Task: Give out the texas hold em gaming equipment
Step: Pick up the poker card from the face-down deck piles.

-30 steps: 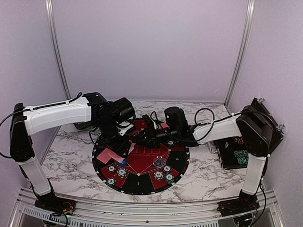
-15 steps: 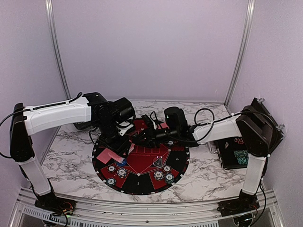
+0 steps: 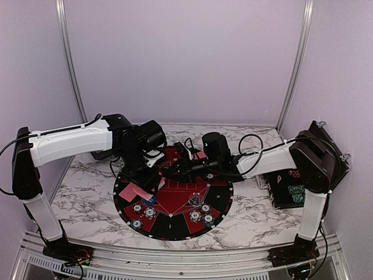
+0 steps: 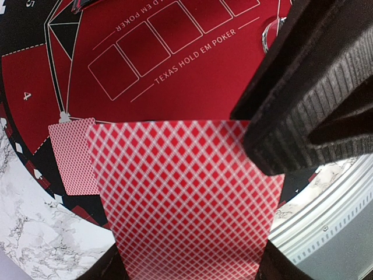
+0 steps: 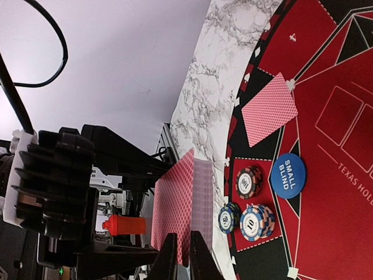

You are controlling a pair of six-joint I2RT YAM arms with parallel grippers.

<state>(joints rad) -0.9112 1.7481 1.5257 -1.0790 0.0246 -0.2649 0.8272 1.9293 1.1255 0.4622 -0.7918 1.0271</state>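
Note:
My left gripper [image 4: 186, 256] is shut on a deck of red-backed playing cards [image 4: 186, 198], held above the left side of the round black-and-red mat [image 3: 218, 195]. My right gripper [image 5: 183, 256] has come in from the right and is pinched on the edge of the deck's top card [image 5: 175, 210]; its ribbed finger [image 4: 315, 87] overlaps the deck's corner. In the top view the two grippers, left [image 3: 148, 178] and right [image 3: 166, 171], meet over the mat. One card [image 5: 269, 109] lies face down on the mat. Beside it sit the blue small-blind marker [image 5: 288, 175] and striped poker chips [image 5: 249, 182].
More chip stacks [image 3: 201, 217] stand along the mat's near edge. A black case [image 3: 288, 189] lies on the marble table at the right, beside the right arm. Another pink card [image 3: 201, 155] shows at the mat's far side.
The right gripper's jaws have narrowed onto the top card's edge. Both arms have stayed almost where they were.

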